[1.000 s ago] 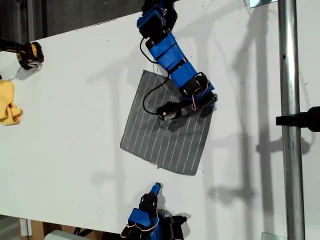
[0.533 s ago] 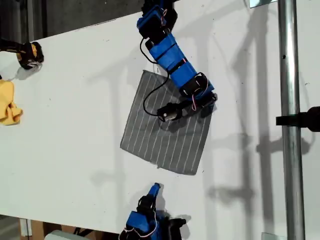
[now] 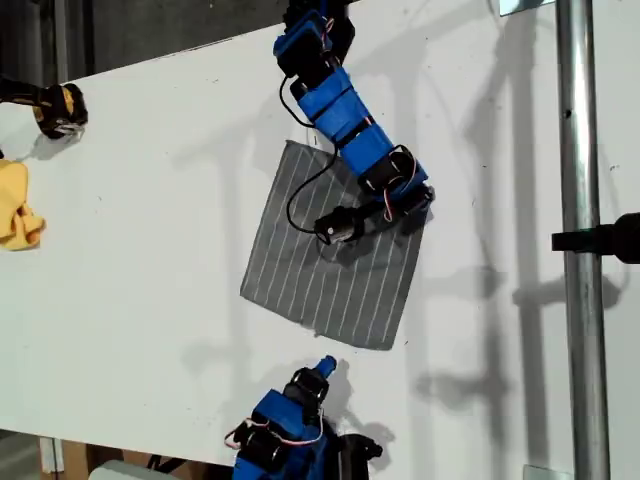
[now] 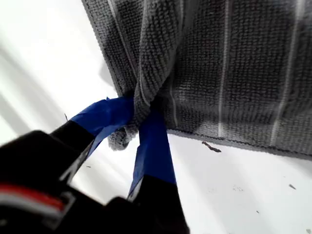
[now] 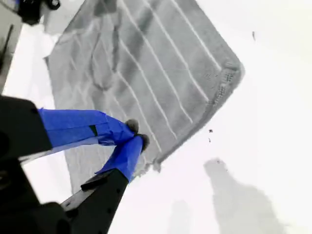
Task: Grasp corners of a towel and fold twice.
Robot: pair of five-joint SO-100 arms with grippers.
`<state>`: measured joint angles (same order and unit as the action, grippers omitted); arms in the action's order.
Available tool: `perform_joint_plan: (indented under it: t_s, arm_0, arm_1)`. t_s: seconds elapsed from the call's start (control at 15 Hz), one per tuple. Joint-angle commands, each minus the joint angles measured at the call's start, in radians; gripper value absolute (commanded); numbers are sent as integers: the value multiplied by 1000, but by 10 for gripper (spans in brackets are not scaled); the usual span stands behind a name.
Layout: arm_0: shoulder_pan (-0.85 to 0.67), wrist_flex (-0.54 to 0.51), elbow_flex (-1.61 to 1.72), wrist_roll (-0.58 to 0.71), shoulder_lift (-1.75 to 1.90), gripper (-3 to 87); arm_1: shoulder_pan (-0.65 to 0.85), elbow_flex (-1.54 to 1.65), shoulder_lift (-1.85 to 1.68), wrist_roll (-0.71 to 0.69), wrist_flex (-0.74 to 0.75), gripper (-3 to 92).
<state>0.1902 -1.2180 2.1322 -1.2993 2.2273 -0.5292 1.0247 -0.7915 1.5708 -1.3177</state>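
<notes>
Grey towel (image 3: 335, 270): one, looped terry weave, thin parallel white stripes, roughly square. It lies mostly flat on the bench, just right of centre in the exterior view.
White bench (image 3: 150, 250): one, smooth matte top with a few dark specks near the towel's edge.
Corners: three lie flat and bare in the exterior view. The fourth corner (image 4: 122, 139) is bunched into a ridge and lifted slightly off the bench.
Arms: I count two, both blue plastic with black motor blocks. One reaches in from the top of the exterior view, one from the bottom.
My first end effector (image 3: 418, 207): blue fingers (image 4: 153, 146) pinching the bunched corner, on the towel's side towards the exterior view's right. The fabric folds up between the jaws.
My second end effector (image 5: 137, 136): blue tapered jaws pressed together with their tips meeting, nothing between them. It sits at the towel's edge nearest the bottom of the exterior view; I cannot tell whether it touches the cloth.
Cable (image 3: 300, 195): one, thin and black, looping off the upper arm over the towel.
Yellow cloth (image 3: 15, 205): one, crumpled, at the exterior view's left edge, well apart from the towel.
Pole (image 3: 580, 300): one metal tube, upright, at the exterior view's right.
</notes>
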Motion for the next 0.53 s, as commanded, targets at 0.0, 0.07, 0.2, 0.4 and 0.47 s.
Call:
perform_joint_plan:
  t_s: [0.0, 0.07, 0.2, 0.4, 0.47]
  arm_0:
    - [67, -5, -238, 109, -218, -10]
    - [80, -57, -321, 121, -322, -10]
    - [110, -107, -476, 143, -497, -10]
    - [170, -114, -618, 164, -637, -10]
    - [178, -124, -620, 152, -641, -9]
  arm_1:
    - [20, -6, -21, -11, 12, -2]
    - [20, -8, -25, -11, 12, -2]
    - [20, -8, -31, -11, 12, -2]
    - [15, -8, -40, -11, 12, -2]
    - [15, -8, -40, -11, 12, -2]
